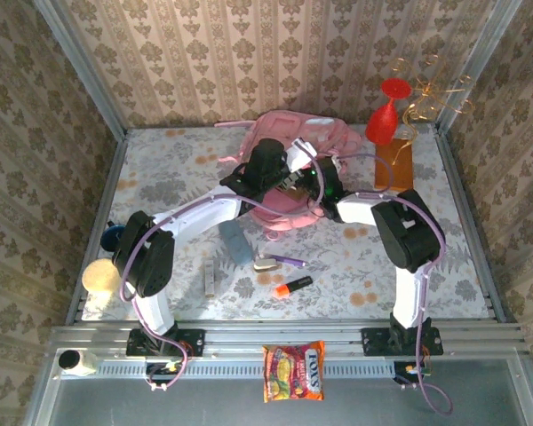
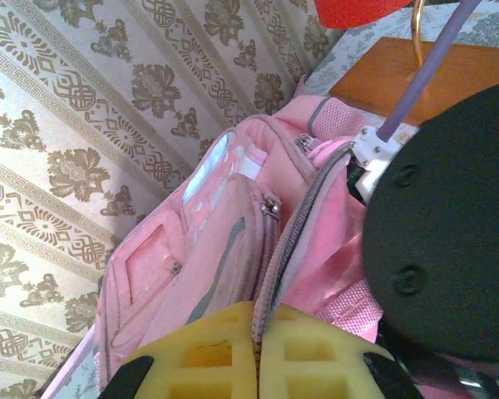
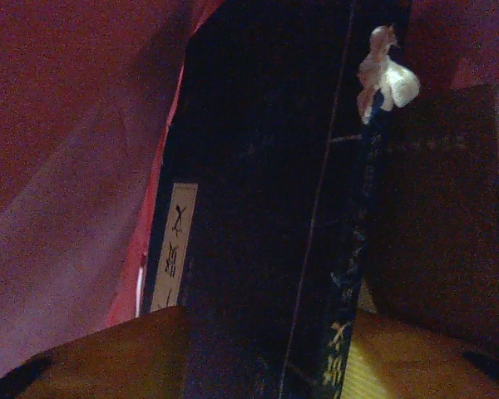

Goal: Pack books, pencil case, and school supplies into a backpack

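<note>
A large pink fabric backpack (image 1: pixel 289 169) blocks the far middle of the surface (image 1: pixel 160 169). Inside it the right claw (image 3: pixel 266 332) has little side room: a dark navy book (image 3: pixel 266 208) stands between its spread fingers, with fabric close on the left. A soft grey-blue pouch (image 1: pixel 238 241), purple pen (image 1: pixel 289 261), orange-and-black marker (image 1: pixel 293 286) and pale stick (image 1: pixel 210 280) litter the near middle. A red goblet (image 1: pixel 386 111) and orange-brown slab (image 1: pixel 393 164) crowd the far right corner. The far left and near right corners are bare.

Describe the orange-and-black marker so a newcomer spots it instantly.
From the big pink fabric backpack, come toward the arm bases to the small items loose on the floral tabletop. The marker lies just nearer than the slim purple pen; alone among them it is orange at one end, black at the other.
</note>
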